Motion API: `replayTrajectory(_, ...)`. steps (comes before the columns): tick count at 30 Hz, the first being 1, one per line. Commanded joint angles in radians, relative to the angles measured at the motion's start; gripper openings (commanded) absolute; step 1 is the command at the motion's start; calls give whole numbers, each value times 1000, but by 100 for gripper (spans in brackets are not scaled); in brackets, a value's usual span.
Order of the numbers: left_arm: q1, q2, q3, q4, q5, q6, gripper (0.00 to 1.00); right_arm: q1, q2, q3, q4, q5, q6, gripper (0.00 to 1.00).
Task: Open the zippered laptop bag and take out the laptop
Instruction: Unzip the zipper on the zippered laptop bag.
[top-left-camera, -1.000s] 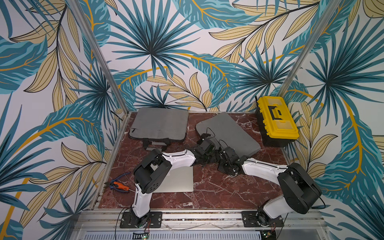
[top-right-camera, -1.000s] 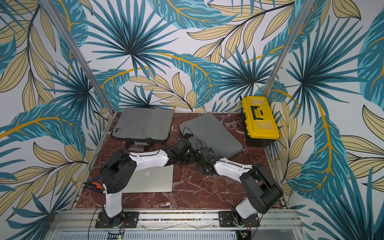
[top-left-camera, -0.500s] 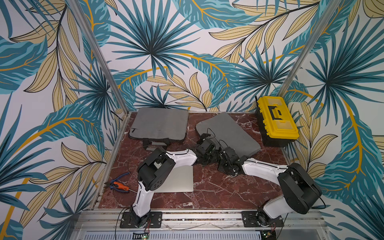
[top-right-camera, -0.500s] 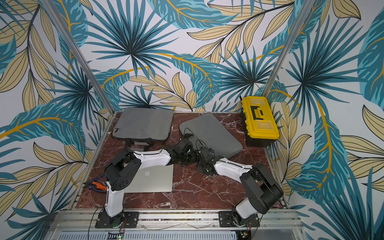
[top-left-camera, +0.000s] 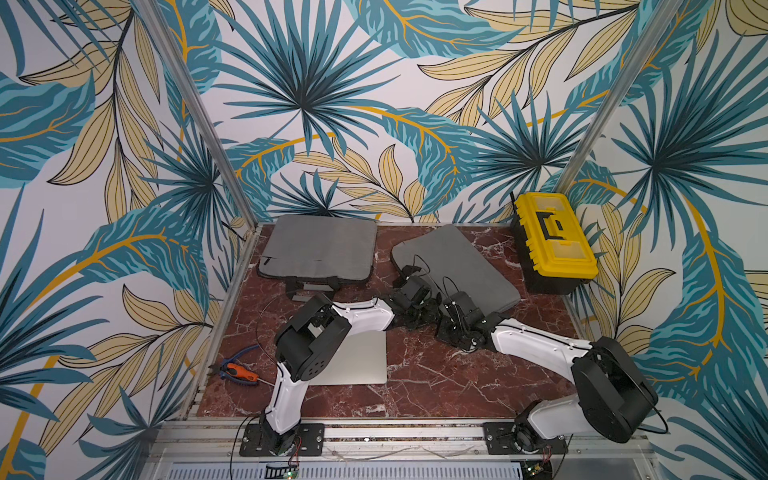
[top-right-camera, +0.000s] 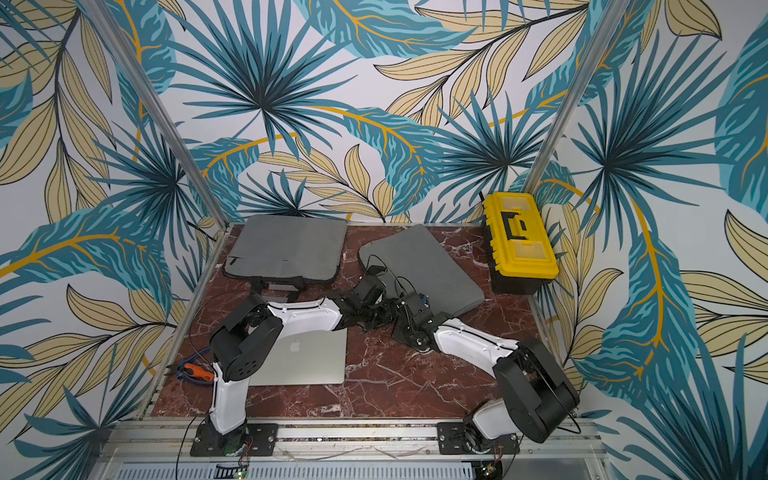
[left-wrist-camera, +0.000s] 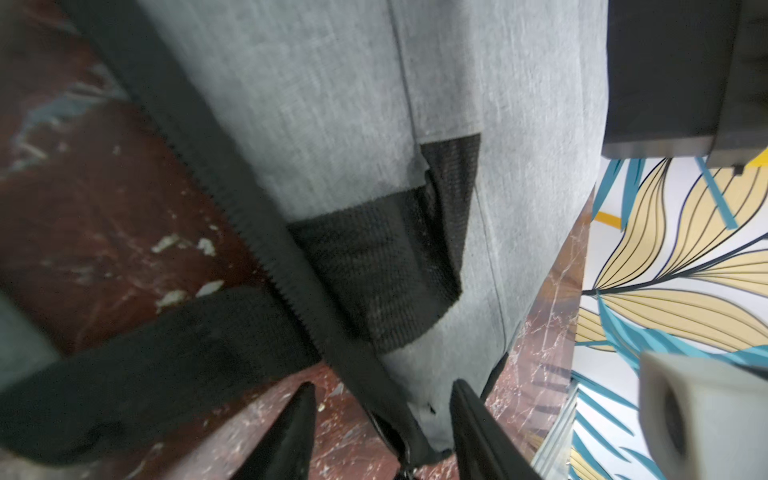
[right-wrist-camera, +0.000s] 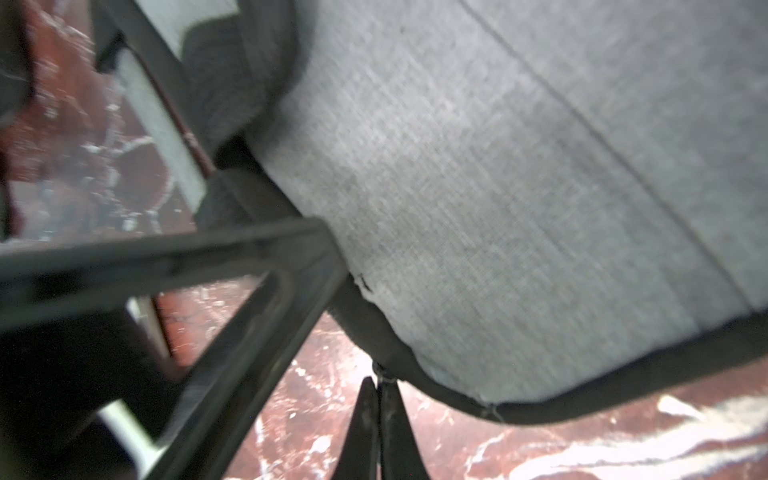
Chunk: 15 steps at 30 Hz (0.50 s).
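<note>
We count two bags on the desk (top-left-camera: 436, 386): a skewed bag (top-left-camera: 453, 266) and a straight bag (top-left-camera: 320, 245) left of it. The left claw (left-wrist-camera: 382, 386), spread open, straddles the skewed bag's corner. The right claw (right-wrist-camera: 378, 384) is pinched on its zip pull (right-wrist-camera: 379, 372). One laptop (top-right-camera: 307, 357) lies bare up front, with one toolbox (top-left-camera: 552, 237) and one pliers (top-left-camera: 237, 370).

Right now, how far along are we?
Done: nothing yet; the angled bag looks zipped shut. In hand: right gripper, jaws shut on the zipper pull at the bag's corner; left gripper, jaws open astride that corner. Left: unzip, then empty it. A silver laptop already lies on the table.
</note>
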Motion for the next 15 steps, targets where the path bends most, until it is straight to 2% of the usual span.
replayTrajectory(1,7,17,21,44,21,-26,52,6,-24,-8,-12,-19,18,0)
replayTrajectory(7,5,34,30,66,57,-34,41,6,-29,-3,7,-47,21,0)
replayTrajectory(15,6,14,13,71,43,-35,9,5,-43,-3,-54,1,9,0)
